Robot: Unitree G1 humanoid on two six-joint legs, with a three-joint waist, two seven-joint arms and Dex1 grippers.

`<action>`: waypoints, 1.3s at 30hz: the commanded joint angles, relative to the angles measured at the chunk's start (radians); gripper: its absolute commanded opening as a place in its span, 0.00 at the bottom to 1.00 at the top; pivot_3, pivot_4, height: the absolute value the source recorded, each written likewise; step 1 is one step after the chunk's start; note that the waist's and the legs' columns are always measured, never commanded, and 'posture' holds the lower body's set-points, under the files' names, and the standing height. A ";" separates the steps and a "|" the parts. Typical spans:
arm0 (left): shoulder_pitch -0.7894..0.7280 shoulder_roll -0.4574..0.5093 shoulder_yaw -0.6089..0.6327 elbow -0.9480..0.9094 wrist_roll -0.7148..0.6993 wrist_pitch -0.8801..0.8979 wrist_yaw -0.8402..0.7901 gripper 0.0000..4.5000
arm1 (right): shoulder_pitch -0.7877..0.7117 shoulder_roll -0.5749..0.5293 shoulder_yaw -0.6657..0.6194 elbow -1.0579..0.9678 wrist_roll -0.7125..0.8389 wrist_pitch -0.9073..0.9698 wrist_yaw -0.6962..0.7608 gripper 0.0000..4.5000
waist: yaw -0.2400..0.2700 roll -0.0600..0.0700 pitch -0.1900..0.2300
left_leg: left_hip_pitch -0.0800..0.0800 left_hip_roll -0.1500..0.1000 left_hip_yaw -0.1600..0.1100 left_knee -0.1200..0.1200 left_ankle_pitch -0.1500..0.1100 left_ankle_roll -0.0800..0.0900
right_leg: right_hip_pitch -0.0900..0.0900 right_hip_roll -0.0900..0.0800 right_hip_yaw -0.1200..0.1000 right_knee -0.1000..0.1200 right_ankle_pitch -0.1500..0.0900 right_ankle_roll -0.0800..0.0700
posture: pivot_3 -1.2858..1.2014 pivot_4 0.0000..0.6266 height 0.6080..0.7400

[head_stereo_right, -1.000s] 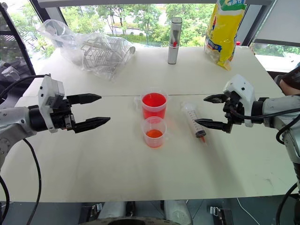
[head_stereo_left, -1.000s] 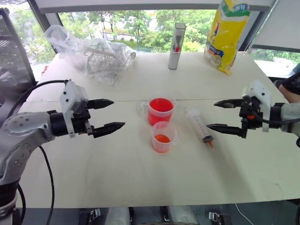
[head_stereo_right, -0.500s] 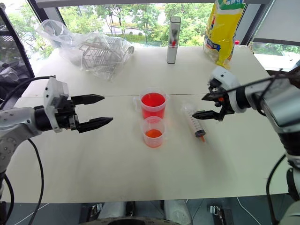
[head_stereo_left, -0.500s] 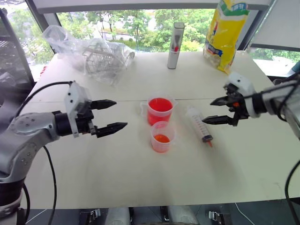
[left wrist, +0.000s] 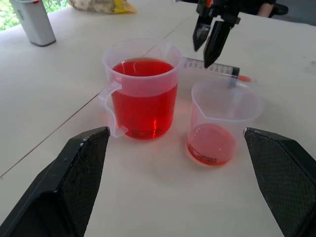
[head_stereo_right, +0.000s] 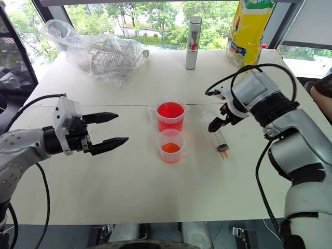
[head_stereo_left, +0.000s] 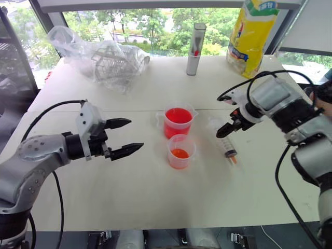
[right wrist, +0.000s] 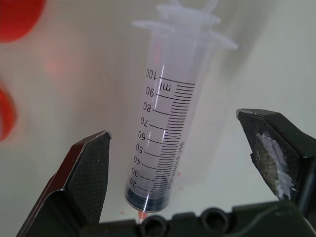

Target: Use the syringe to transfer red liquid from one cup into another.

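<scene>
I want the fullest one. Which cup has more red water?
The taller cup with a handle; it is well over half full. The shorter cup in front has only a shallow layer.

The syringe (head_stereo_left: 223,140) lies flat on the white table, right of the two cups and apart from them, a clear barrel with printed graduations, its black plunger seal pushed down near the small orange-red tip, which points toward the near edge. The larger cup (head_stereo_left: 178,122), clear with a pouring lip and side handle, stands upright and holds red liquid (head_stereo_left: 178,115) to well over half its height. Just in front of it stands the smaller cup (head_stereo_left: 181,151), flared, with only a shallow orange-red pool.
</scene>
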 commanded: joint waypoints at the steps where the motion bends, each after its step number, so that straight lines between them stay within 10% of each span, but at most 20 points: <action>1: 0.003 0.014 0.037 -0.035 0.000 -0.013 0.009 1.00 | -0.040 0.053 -0.015 0.109 -0.040 0.002 -0.033 0.99 | -0.001 0.000 0.000 | 0.000 0.000 0.000 0.000 0.000 0.000 | 0.000 0.000 0.000 0.000 0.000 0.000 | 0.52 0.24 1.00; 13: 0.009 0.023 0.045 -0.044 0.000 -0.017 0.019 1.00 | -0.065 0.230 -0.254 0.387 -0.094 0.018 -0.294 0.99 | -0.002 0.000 0.000 | 0.000 0.000 -0.001 0.000 0.000 0.000 | -0.001 0.002 0.000 0.002 0.002 0.003 | 0.52 0.24 1.00; 21: 0.003 0.029 0.043 -0.042 0.001 -0.020 0.017 1.00 | -0.042 0.256 -0.289 0.371 -0.101 0.050 -0.325 0.31 | -0.004 0.000 -0.001 | 0.000 0.000 -0.001 0.000 0.000 0.000 | -0.001 0.002 0.000 0.002 0.002 0.003 | 0.52 0.24 1.00; 28: -0.012 0.036 0.044 -0.025 0.005 -0.023 0.008 1.00 | -0.011 0.206 -0.314 0.195 -0.063 0.115 -0.319 0.31 | -0.003 0.000 -0.001 | 0.000 0.000 -0.002 -0.001 0.000 0.000 | -0.001 0.003 0.000 0.002 0.002 0.003 | 0.52 0.24 1.00; 39: -0.209 0.055 0.045 0.140 -0.006 -0.033 -0.049 1.00 | 0.071 0.085 -0.784 -0.370 0.020 -0.274 -0.472 0.31 | -0.003 0.000 -0.001 | -0.003 -0.001 -0.004 0.000 0.000 0.000 | -0.002 0.005 -0.002 0.001 0.002 0.004 | 0.52 0.24 1.00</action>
